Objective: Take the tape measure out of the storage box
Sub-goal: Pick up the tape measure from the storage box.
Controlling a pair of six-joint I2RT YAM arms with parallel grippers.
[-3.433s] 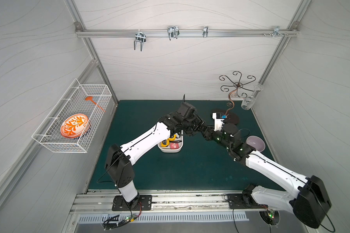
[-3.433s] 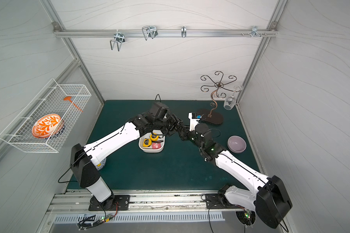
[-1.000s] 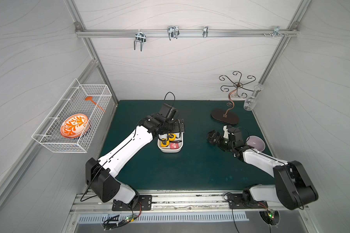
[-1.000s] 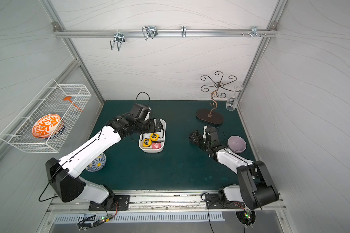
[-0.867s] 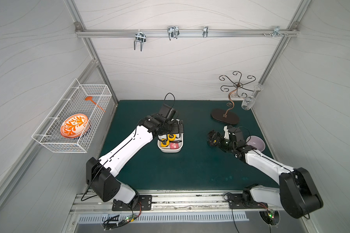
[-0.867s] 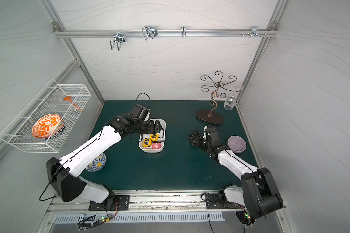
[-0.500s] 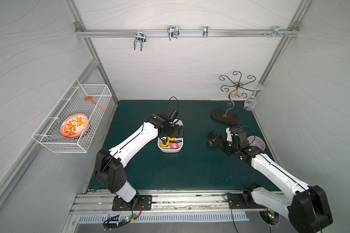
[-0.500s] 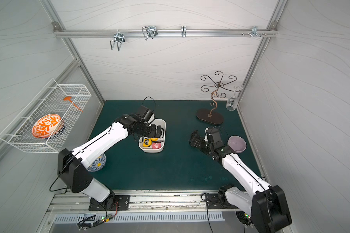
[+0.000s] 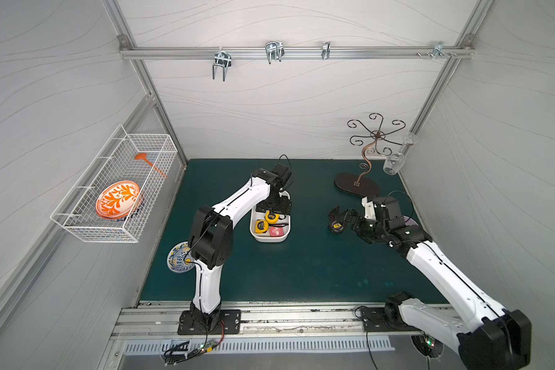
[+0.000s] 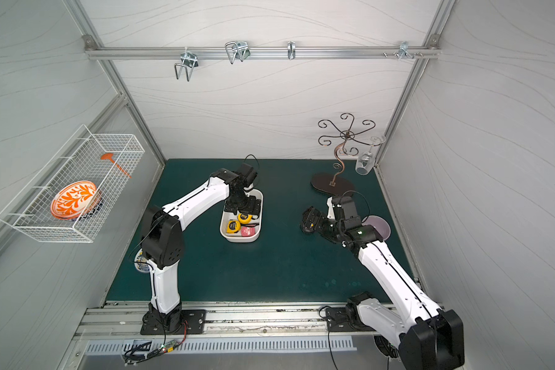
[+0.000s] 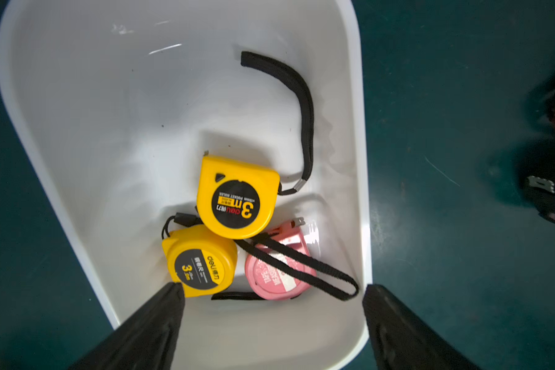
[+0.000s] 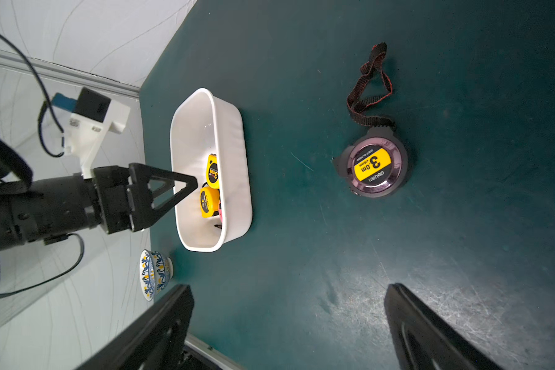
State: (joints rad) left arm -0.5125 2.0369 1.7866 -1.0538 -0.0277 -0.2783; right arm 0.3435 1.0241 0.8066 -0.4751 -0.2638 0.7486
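Left gripper (image 9: 274,209) hangs over the far half of the box (image 9: 269,239) in a top view, carrying nothing. Right gripper (image 9: 337,217) is well off to the right, just above a dark tape (image 9: 336,226) lying on the mat (image 9: 302,272).

Left wrist view: jaws apart, empty, above the box. Inside lie a yellow tape (image 11: 237,198), a second yellow tape (image 11: 201,261) touching it and a pink tape (image 11: 276,275) beside them, with straps draped across.

Right wrist view: jaws wide and empty, dark tape flat on the mat, well clear of the box.

My read: one tape is out, three remain, and the left arm looks lined up for the next pick.
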